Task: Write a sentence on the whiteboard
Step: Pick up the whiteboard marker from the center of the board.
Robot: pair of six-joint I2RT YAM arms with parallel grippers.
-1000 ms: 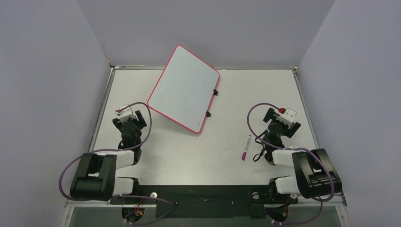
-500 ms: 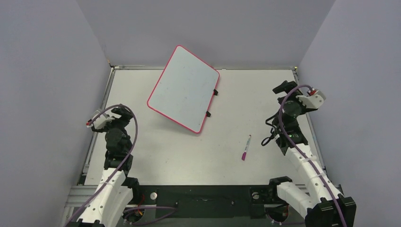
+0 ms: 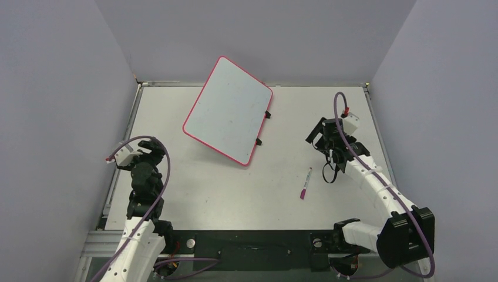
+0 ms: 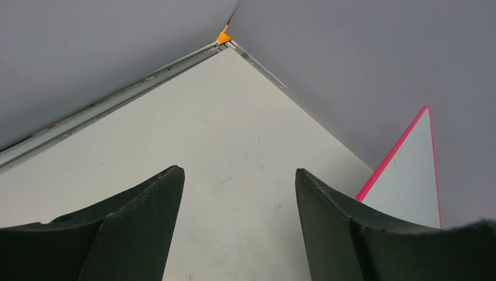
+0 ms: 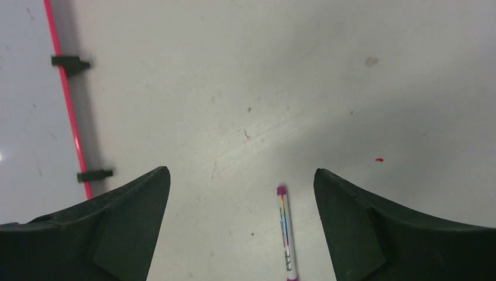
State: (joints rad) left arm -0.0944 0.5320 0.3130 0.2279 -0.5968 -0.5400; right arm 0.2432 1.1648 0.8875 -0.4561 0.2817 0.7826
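The whiteboard (image 3: 228,109), white with a pink-red rim and black clip feet, lies tilted at the table's far middle; its face is blank and no sentence shows. It also shows in the left wrist view (image 4: 409,175) and the right wrist view (image 5: 29,117). A white marker (image 3: 306,183) with a purple-pink cap lies right of centre; in the right wrist view the marker (image 5: 285,234) lies between my fingers, below them. My right gripper (image 3: 320,134) is open above the table, beyond the marker. My left gripper (image 3: 154,147) is open and empty at the left side.
Grey walls close in the table on three sides. The table's metal rim (image 4: 117,96) runs to the far left corner. A small red mark (image 5: 379,159) is on the table near the marker. Purple cables loop off both arms.
Both arms have unfolded from their rest pose. The right gripper swung out to the far right, then came back left and down over the marker. The left gripper moved left. Board and marker have not moved.
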